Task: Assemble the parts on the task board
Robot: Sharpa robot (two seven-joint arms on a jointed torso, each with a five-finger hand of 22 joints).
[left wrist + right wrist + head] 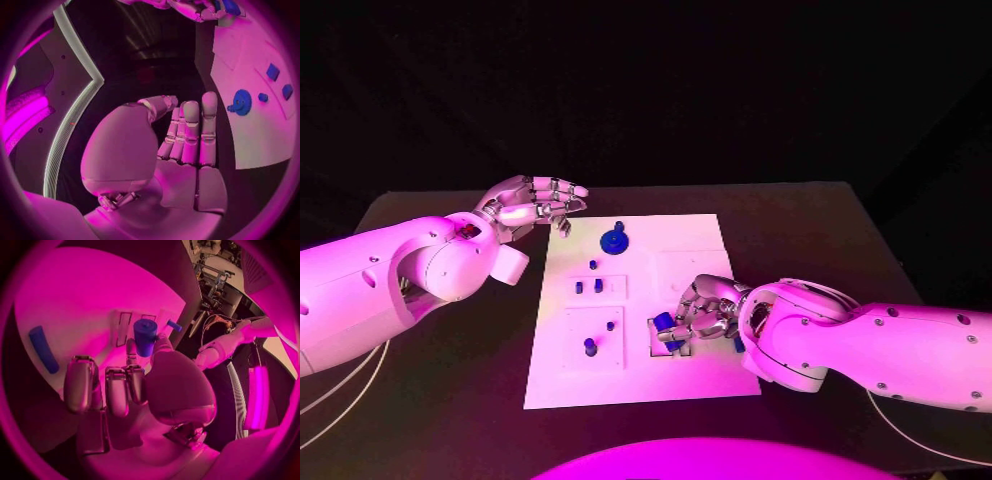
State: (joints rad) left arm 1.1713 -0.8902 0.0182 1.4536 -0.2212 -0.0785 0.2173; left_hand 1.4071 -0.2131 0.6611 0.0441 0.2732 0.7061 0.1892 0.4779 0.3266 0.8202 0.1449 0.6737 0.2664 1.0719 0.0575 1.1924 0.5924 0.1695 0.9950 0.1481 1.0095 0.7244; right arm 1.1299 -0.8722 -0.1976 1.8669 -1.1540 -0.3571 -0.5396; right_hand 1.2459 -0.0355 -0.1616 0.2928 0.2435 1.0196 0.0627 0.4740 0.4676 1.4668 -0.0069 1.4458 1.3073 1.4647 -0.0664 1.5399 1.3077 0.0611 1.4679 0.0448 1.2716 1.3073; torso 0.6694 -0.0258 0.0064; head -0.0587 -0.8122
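White board (689, 250) at the middle of a black table (819, 230), dark background behind; no legible writing. Right hand (704, 312) over the board's right part, fingers closed around a blue cylindrical part (145, 336) held upright at the fingertips; a blue bar (42, 349) lies flat on the board beside it. Left hand (534, 204) off the board's far left corner, holding nothing, fingers held together and curled. A round blue part (615, 239) sits near the board's far edge
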